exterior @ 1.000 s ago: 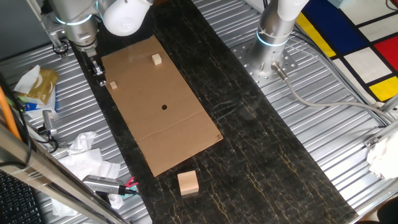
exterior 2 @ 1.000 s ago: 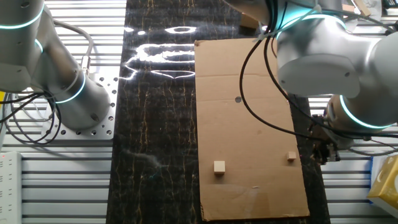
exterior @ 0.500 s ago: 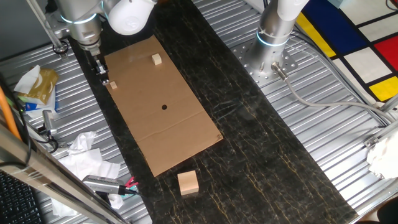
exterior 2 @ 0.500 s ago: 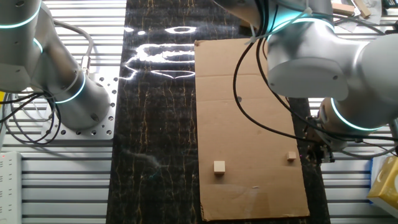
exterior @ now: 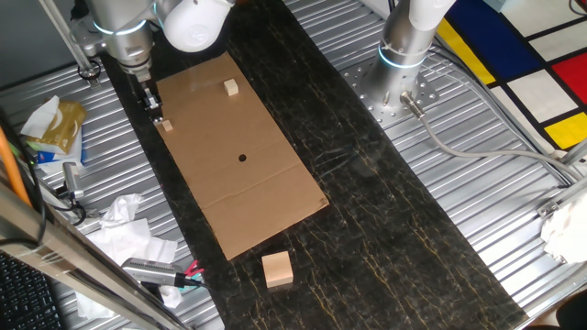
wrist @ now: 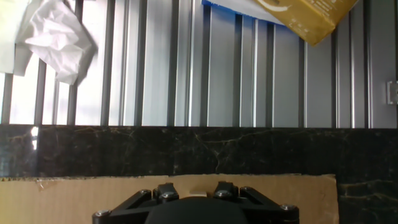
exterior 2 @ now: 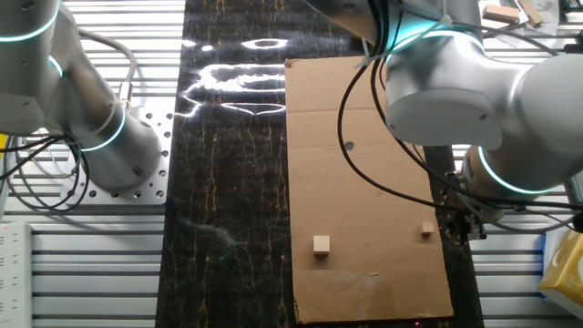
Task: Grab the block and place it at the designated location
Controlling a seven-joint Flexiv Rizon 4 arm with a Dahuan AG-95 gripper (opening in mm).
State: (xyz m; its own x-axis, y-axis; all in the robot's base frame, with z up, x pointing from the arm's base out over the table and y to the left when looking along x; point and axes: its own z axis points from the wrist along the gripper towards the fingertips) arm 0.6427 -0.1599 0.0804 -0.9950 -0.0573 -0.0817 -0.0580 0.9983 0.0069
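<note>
A large wooden cube sits on the dark marble strip, crumpled paper nearby.

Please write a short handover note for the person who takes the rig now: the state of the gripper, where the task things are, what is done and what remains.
Gripper: low at the cardboard sheet's edge, right beside the tiny block. The jaws are partly open; no grasp is visible.
Tiny block: on the sheet near its edge, also seen in the other fixed view.
Designated location: the black dot near the sheet's middle, with nothing on it.
Other blocks: a slightly bigger one on the sheet, a large cube off the sheet on the dark table.
Done: approach to the block.
Left: grasp, carry to the dot, release.
</note>
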